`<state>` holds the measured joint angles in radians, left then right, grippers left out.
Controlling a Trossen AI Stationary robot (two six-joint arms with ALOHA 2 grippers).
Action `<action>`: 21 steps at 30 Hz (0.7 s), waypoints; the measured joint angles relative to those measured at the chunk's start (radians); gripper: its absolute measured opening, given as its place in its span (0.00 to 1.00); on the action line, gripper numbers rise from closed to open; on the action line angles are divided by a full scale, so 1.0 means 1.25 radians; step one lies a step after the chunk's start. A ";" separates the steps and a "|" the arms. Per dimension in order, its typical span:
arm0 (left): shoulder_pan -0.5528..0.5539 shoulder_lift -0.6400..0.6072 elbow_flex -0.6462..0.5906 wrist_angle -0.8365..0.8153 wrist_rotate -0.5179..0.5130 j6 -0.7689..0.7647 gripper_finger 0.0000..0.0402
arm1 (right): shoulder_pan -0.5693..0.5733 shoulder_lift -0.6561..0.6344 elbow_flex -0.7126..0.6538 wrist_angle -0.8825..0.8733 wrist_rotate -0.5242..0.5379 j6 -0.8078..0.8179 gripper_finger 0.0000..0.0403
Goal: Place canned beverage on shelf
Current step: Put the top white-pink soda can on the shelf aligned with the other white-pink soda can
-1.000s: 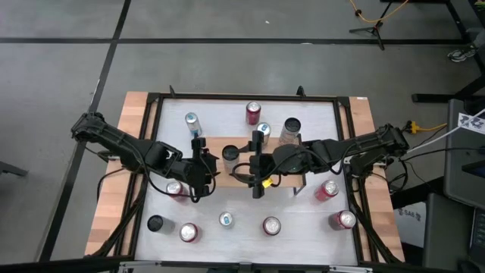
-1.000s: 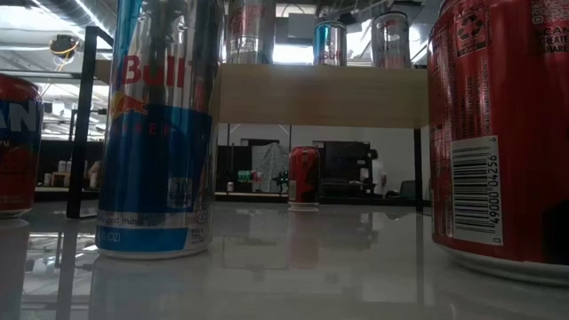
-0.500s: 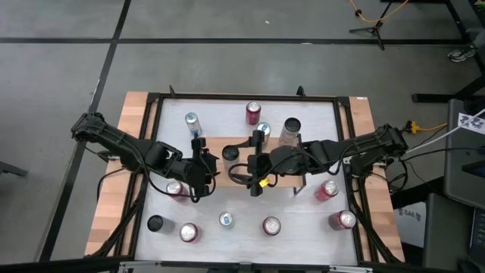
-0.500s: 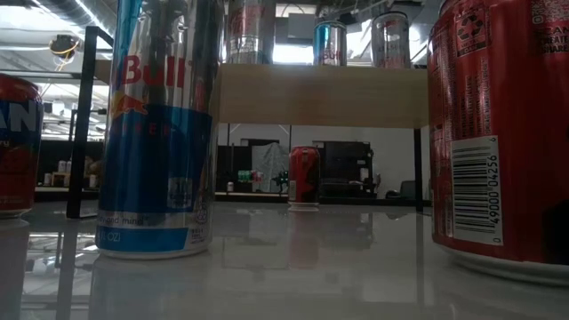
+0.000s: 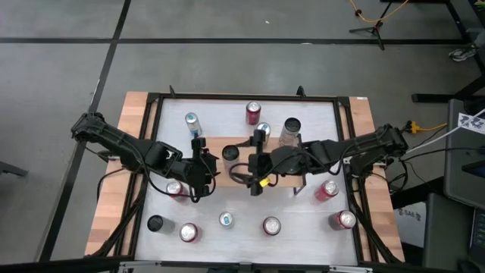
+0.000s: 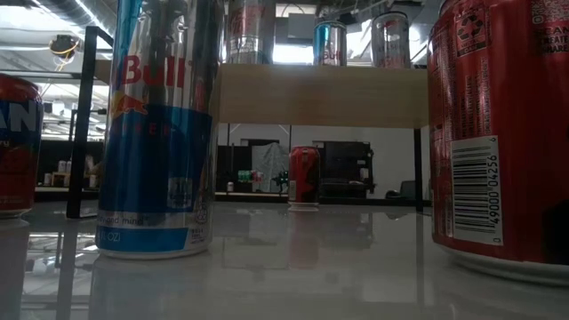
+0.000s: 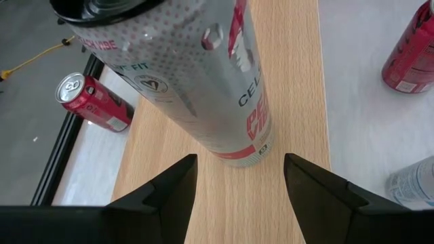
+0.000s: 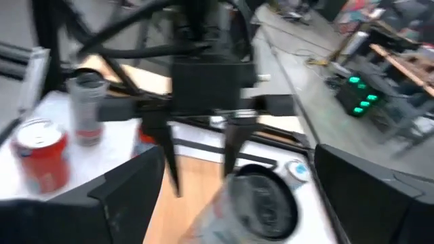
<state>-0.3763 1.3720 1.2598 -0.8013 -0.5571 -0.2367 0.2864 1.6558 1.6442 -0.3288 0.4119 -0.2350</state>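
Right end effector [image 5: 254,163] is released, jaws wide. The silver can [image 5: 230,154] stands upright on the shelf [image 7: 285,81] at my 9 o'clock in the high view, long axis vertical, just off the fingertips and not touching them. Left end effector [image 5: 206,163] faces it from the other side with the can at its 3 o'clock, jaws parted and nothing gripped. Left looks slightly nearer. Right wrist view is smeared, so the clearance is hard to judge. Spare cans stand on the bench [image 5: 227,121].
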 joint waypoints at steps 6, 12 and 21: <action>0.000 0.000 0.000 0.002 0.000 0.000 0.53 | -0.055 0.000 0.000 -0.004 -0.072 0.047 0.91; 0.000 0.000 0.000 0.002 0.000 -0.008 0.53 | -0.102 0.000 0.000 -0.010 -0.194 0.101 0.91; 0.000 0.000 0.001 0.002 0.000 -0.014 0.53 | -0.104 0.025 0.000 -0.024 -0.197 0.107 0.91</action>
<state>-0.3759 1.3721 1.2610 -0.7994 -0.5568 -0.2543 0.1566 1.6866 1.6444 -0.3590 0.1653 -0.1013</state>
